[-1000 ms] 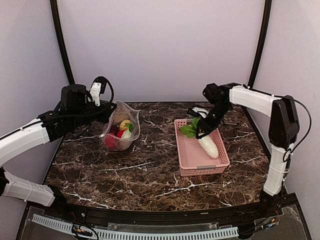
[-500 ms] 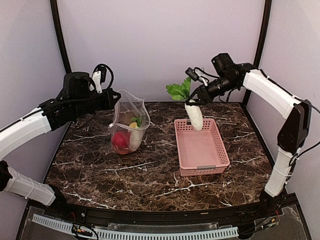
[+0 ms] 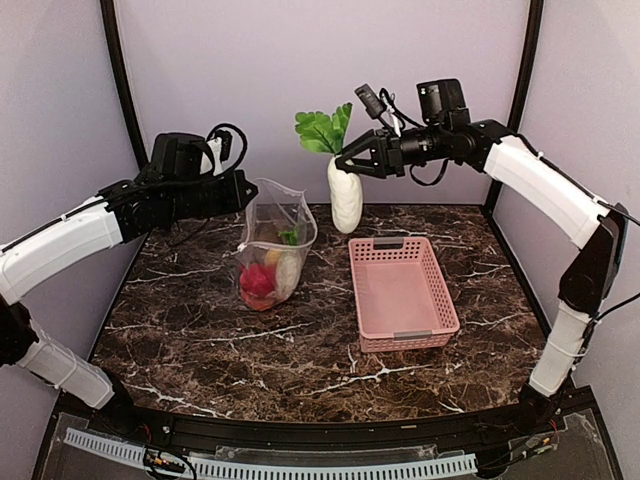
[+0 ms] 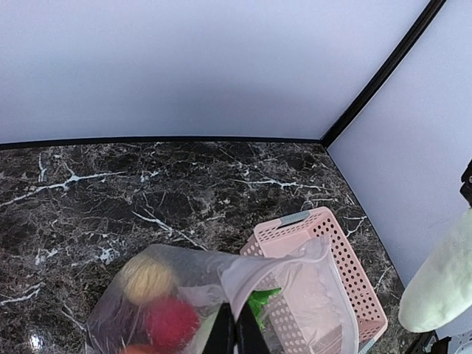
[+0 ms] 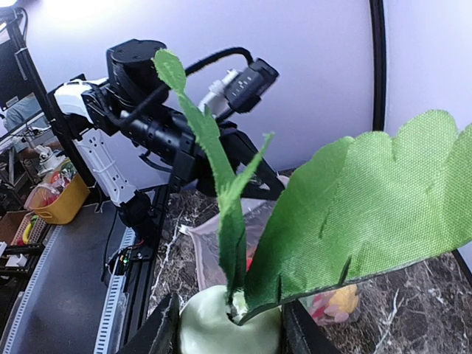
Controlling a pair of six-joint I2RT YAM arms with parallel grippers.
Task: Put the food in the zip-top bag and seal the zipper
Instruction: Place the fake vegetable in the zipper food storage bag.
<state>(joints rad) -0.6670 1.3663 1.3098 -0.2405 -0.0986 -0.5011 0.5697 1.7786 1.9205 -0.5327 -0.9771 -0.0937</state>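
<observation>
My left gripper (image 3: 247, 190) is shut on the rim of the clear zip-top bag (image 3: 272, 243) and holds it hanging open above the table; in the left wrist view (image 4: 234, 333) its jaws pinch the bag's edge (image 4: 273, 265). Red, yellow and green toy food (image 3: 264, 279) lies in the bag's bottom. My right gripper (image 3: 345, 162) is shut on the top of a white radish (image 3: 344, 197) with green leaves (image 3: 322, 129), held upright in the air just right of the bag's mouth. In the right wrist view the radish top (image 5: 228, 324) sits between the fingers. The zipper slider is visible at the left end of the bag's mouth.
The pink plastic basket (image 3: 401, 291) stands on the dark marble table (image 3: 200, 340), right of the bag. Lavender walls with black corner posts close in the back and sides.
My right gripper has carried the radish up and left, from over the basket to beside the bag's mouth. My left gripper has lifted the bag and shifted it right.
</observation>
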